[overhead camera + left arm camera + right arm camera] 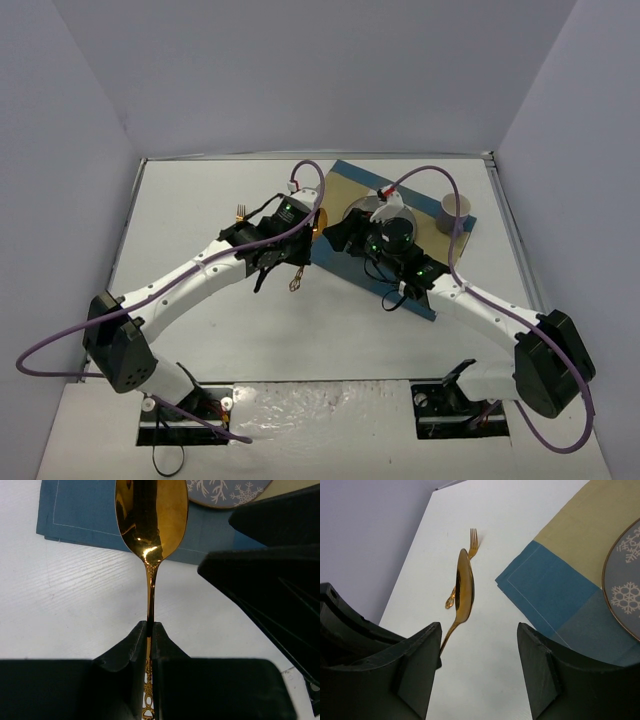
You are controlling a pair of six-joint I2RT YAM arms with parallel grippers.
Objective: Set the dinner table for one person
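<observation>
A gold spoon (pixel 151 520) hangs above the white dinner table (pixel 190 200), its bowl (pixel 318 222) towards the placemat. My left gripper (pixel 150 630) is shut on its thin handle, and the ornate handle end pokes out behind the fingers. In the top view the left gripper (pixel 302 248) sits just left of the placemat's edge. My right gripper (pixel 480 630) is open with only bare table between its fingers; the spoon (pixel 465 582) hangs just beyond its left finger. In the top view the right gripper (pixel 338 235) faces the left one closely.
A blue-and-tan placemat (pixel 420 190) carries a grey snowflake plate (pixel 626 582), half hidden under the right arm. A beige cup (pixel 455 212) stands on the mat's right end. A gold fork (pixel 240 212) lies on the table left of the mat.
</observation>
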